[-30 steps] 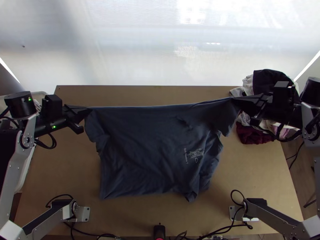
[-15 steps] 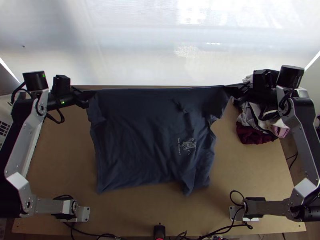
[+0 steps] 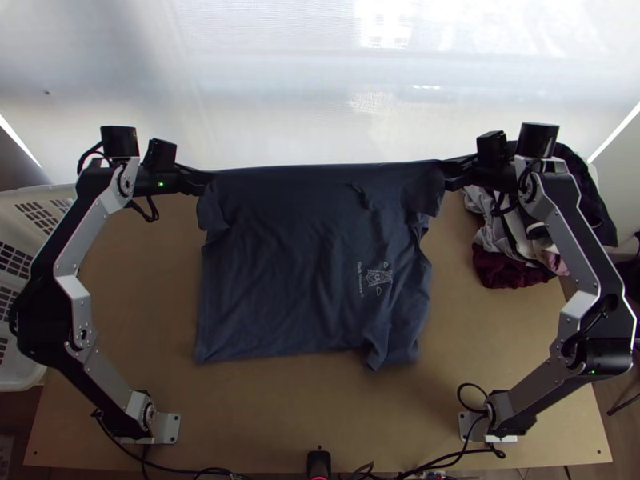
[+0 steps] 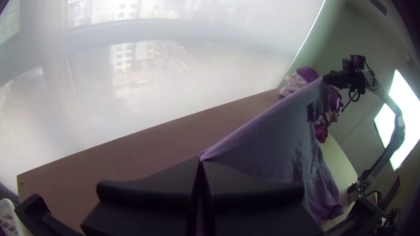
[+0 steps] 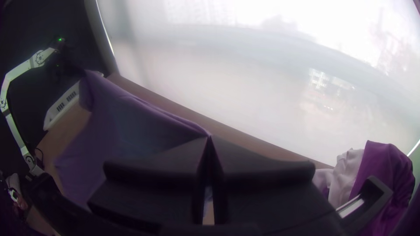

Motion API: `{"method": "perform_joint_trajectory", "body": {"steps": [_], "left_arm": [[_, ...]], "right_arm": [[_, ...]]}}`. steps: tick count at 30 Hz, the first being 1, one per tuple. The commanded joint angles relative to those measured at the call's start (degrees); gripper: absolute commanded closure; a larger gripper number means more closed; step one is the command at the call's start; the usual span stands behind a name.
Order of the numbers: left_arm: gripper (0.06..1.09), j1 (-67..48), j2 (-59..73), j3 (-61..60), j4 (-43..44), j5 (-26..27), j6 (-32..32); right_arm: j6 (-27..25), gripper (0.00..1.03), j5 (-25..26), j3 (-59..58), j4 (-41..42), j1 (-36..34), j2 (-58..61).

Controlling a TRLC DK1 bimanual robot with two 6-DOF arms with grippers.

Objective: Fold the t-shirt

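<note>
Basket (image 3: 18, 232) is sitting at nine o'clock beside wooden table (image 3: 128, 320). Left gripper (image 3: 205, 181), ten, is pinching t-shirt (image 3: 296, 256), which is stretching mid-table. Pale screen (image 3: 320, 88) is standing at twelve. Right gripper (image 3: 451, 171), two, is pinching cloth too; clothes pile (image 3: 504, 268) is lying at three.

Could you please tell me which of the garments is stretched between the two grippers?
The dark blue t-shirt with the white print: the left gripper and right gripper hold its far edge, while the other garments lie heaped.
</note>
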Motion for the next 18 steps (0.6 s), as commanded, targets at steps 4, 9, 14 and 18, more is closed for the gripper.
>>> {"method": "perform_joint_trajectory", "body": {"steps": [4, 9, 14, 18], "left_arm": [[1.05, -1.62, 12.01, 8.23, 0.15, -3.49, -0.37], [1.05, -3.29, 14.74, 9.99, 0.15, -5.16, -1.16], [1.05, -4.87, 19.48, 13.85, 0.07, -7.88, -1.78], [1.05, -5.31, 22.65, 15.61, 0.07, -9.73, -1.78]], "right_arm": [[-1.32, 1.00, 5.27, 5.68, 2.82, -0.54, 10.67], [-1.14, 1.00, 6.85, 11.57, 1.50, -0.54, 16.30], [-0.62, 1.00, 7.46, 16.58, -0.34, -0.19, 22.10], [-0.53, 1.00, 8.08, 17.55, -0.52, -0.10, 25.35]]}}
